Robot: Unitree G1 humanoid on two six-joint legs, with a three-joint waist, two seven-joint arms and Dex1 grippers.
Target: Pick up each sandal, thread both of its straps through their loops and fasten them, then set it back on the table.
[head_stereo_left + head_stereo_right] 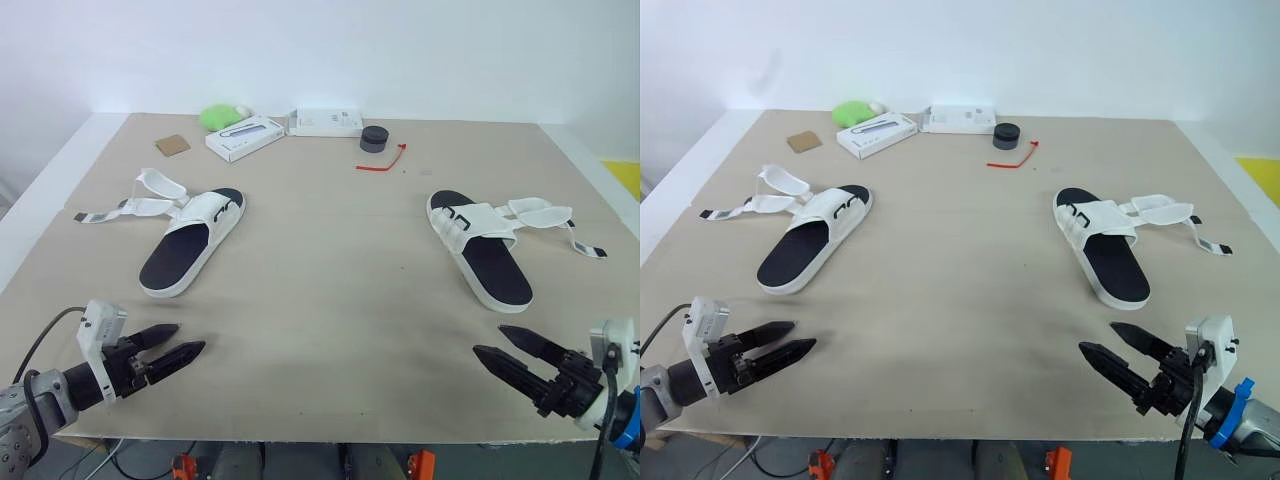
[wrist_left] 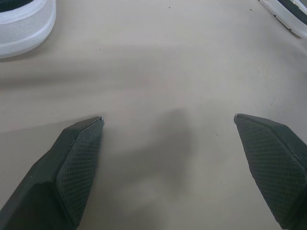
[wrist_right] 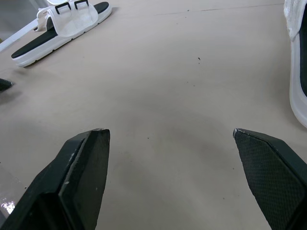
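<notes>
Sandals, two of them, lie sole-down on the tan desk, white with black footbeds. With the desk read as a clock face from the robot's side, the left sandal sits at about 9 o'clock. Its heel points toward 7 and its white upper, with small black loops, lies at the far end. Its two straps are unfastened and splay outward toward 9. The right sandal lies at about 3 o'clock, heel toward 5, and its loose straps trail outward toward 3. The two are well apart, with bare desk between them. The left claw sits low at 7 o'clock by the near edge, pointing toward 2, its black fingers apart and holding nothing. The right claw sits at 5 o'clock, pointing toward 10, fingers likewise spread and empty. Neither touches a sandal. Near 12 o'clock lie two white boxes, a green lump, a black puck and a red tie.
</notes>
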